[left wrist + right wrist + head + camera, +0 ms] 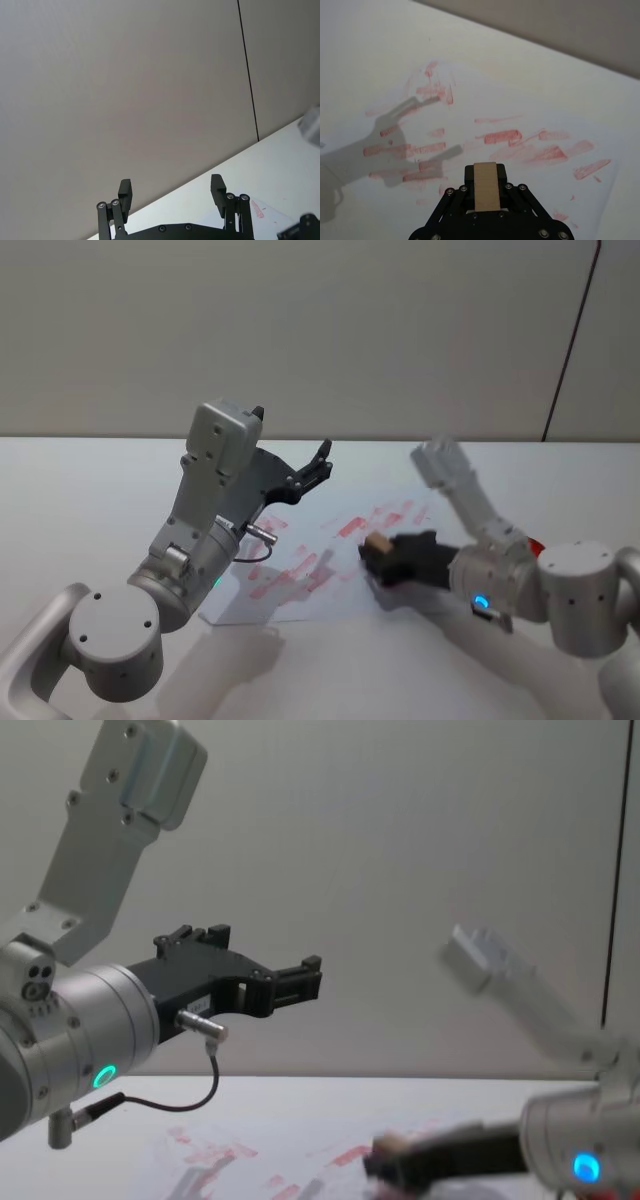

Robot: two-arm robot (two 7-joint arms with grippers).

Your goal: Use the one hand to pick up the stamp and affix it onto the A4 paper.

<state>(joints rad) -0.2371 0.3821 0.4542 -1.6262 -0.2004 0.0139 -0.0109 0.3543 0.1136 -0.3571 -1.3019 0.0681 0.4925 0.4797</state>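
Observation:
My right gripper (375, 558), black, on the silver arm with the blue-lit ring, is shut on the stamp (377, 540), a small pale tan block. In the right wrist view the stamp (485, 186) sits clamped between the black fingers (470, 175) over the A4 paper (485, 100). The white sheet (310, 605) carries many red marks and streaks, and the stamp is over its right part. I cannot tell whether the stamp touches the sheet. In the chest view the right gripper (385, 1160) is low over the paper (250, 1160). My left gripper (322, 462) hangs open, high above the sheet's far side.
The left arm with the green-lit ring (103, 1075) is raised and casts a shadow on the paper's left part. A bit of a red tray (535, 543) shows behind the right arm. The white table (80, 500) runs to a grey wall.

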